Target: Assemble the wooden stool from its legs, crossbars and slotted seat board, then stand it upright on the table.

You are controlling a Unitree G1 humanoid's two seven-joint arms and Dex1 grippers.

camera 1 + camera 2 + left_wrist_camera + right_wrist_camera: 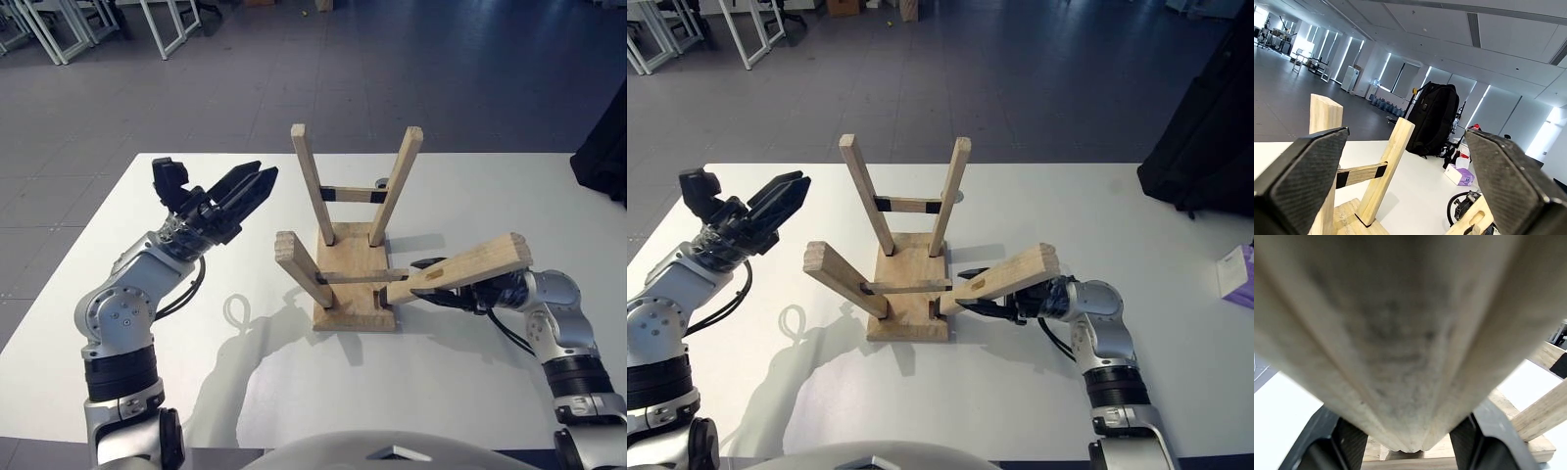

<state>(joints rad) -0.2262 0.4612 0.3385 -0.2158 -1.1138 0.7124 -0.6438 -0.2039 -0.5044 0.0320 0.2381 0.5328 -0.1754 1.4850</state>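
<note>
Right hand (423, 284) clamped on a leg (465, 265), long axis slanting low toward the seat board (358, 250) mid-bench (470, 186), lower end meeting the crossbar (348, 276) at the board's near right corner; left hand (263, 178), fingers apart, hovers left, farther off

Black backpack (1200, 127) and purple-white box (1236, 270) at right; white desk frames (745, 29) far behind.

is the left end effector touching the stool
Apart. Left eye view shows white table between the open left end effector and the pale wooden stool's far-left leg.
</note>
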